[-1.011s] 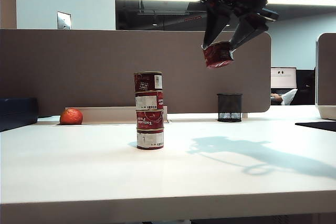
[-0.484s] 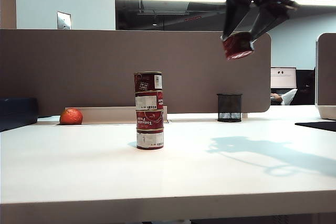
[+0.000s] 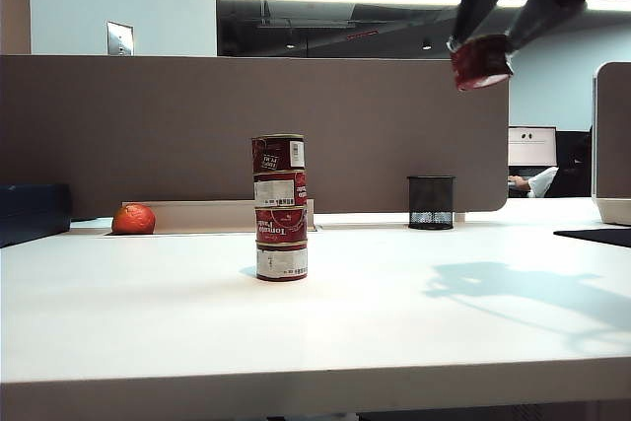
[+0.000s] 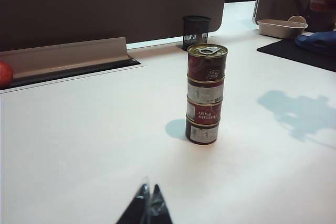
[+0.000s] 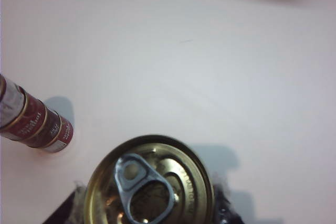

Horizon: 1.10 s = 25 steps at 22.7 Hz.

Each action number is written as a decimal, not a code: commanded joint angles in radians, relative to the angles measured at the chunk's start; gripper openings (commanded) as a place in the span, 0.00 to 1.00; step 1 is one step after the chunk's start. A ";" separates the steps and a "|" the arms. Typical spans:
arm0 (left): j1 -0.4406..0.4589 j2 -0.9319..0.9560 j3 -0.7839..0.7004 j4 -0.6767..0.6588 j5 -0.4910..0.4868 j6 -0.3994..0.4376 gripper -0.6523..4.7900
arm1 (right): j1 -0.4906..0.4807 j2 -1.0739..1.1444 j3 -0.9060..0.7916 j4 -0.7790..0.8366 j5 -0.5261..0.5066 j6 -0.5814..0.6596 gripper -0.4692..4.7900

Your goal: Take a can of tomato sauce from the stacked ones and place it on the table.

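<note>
Several dark-red tins make up the stacked ones (image 3: 281, 206), upright on the white table (image 3: 394, 332) left of centre; they also show as the stack (image 4: 206, 94) and the stack (image 5: 31, 121). High in the air at the upper right, well clear of the stack, my right gripper (image 3: 483, 46) is shut on the can of tomato sauce (image 3: 481, 63). In the right wrist view the can's gold lid with its pull tab (image 5: 149, 182) fills the space between the fingers (image 5: 223, 205). My left gripper (image 4: 149, 190) is shut and empty, hovering low over the table well in front of the stack.
A brown partition (image 3: 148, 125) runs along the back of the table. A red-orange fruit (image 3: 133, 219) lies at the back left and a black mesh cup (image 3: 431, 202) at the back right. A beige tray (image 4: 283, 27) and a black mat (image 4: 304, 51) sit at the far right.
My right gripper has carried the can to the right and slightly upward, farther from the stack; its shadow on the table slid right too. The stack and left gripper stayed still.
</note>
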 commanded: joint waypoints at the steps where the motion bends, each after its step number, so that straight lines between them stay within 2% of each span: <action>1: 0.001 0.001 0.003 0.013 0.000 -0.002 0.11 | -0.001 -0.053 -0.088 0.097 0.003 0.023 0.37; 14: 0.001 0.001 0.003 0.013 0.000 -0.003 0.11 | -0.029 -0.103 -0.257 0.196 0.010 0.042 0.37; 25: 0.001 0.001 0.003 0.013 0.001 -0.003 0.11 | -0.101 -0.196 -0.415 0.317 0.002 0.042 0.37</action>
